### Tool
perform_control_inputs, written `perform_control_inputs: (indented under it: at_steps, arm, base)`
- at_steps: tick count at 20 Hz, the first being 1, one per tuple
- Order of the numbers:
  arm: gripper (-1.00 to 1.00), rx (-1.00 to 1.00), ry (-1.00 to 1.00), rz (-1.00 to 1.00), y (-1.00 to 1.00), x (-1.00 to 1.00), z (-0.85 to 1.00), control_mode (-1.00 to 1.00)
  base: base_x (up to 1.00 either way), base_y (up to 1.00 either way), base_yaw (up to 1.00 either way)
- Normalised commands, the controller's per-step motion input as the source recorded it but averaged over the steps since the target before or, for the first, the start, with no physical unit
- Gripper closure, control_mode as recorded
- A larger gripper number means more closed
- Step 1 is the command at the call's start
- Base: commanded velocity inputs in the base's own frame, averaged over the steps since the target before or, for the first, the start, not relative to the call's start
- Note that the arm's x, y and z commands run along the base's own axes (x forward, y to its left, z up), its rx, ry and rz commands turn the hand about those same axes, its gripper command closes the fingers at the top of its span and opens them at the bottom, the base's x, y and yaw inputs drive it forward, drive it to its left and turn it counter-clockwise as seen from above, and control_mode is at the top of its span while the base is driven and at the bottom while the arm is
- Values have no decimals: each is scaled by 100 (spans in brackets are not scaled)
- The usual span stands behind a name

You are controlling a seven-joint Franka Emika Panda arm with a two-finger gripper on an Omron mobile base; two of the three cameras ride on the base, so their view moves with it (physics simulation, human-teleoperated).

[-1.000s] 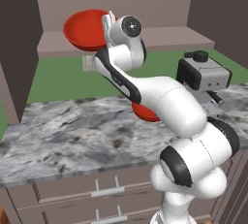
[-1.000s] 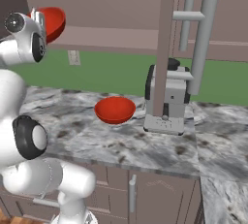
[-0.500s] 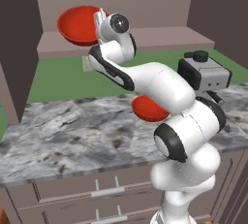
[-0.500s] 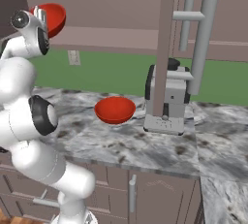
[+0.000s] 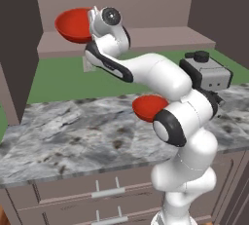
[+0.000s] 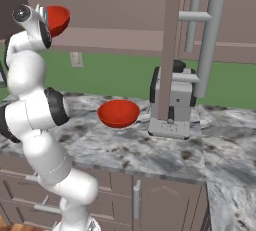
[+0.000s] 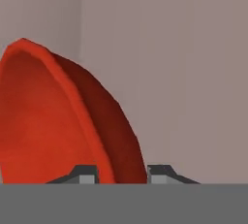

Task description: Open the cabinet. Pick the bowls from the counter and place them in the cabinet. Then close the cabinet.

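I see my gripper (image 7: 118,172) raised high in front of the open mauve-brown wall cabinet (image 5: 146,39), its two dark fingertips pinching the rim of a glossy red round bowl (image 5: 73,24). That bowl is tilted and held in the air just above the cabinet's lower shelf. A second identical red bowl (image 6: 118,113) sits upright on the grey-and-white marbled stone counter (image 6: 150,150), just beside a black and grey coffee machine (image 6: 172,102).
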Motion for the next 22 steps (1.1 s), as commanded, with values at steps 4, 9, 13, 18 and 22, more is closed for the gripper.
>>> perform_control_inputs:
  at_steps: [4, 9, 13, 18, 22]
  arm:
    - [-100, 0, 3, 0, 21, 0, 0, -100]
    - [-100, 0, 0, 0, 1, 0, 0, -100]
    - [-100, 0, -3, 0, 0, 0, 10, -100]
    - [-100, 0, -7, 0, -7, -11, 19, -100]
    - [-100, 10, 0, -11, -76, -64, 13, -100]
  base:
    - [0, 0, 0]
    - [0, 0, 0]
    - [0, 0, 0]
    - [0, 0, 0]
    - [0, 0, 0]
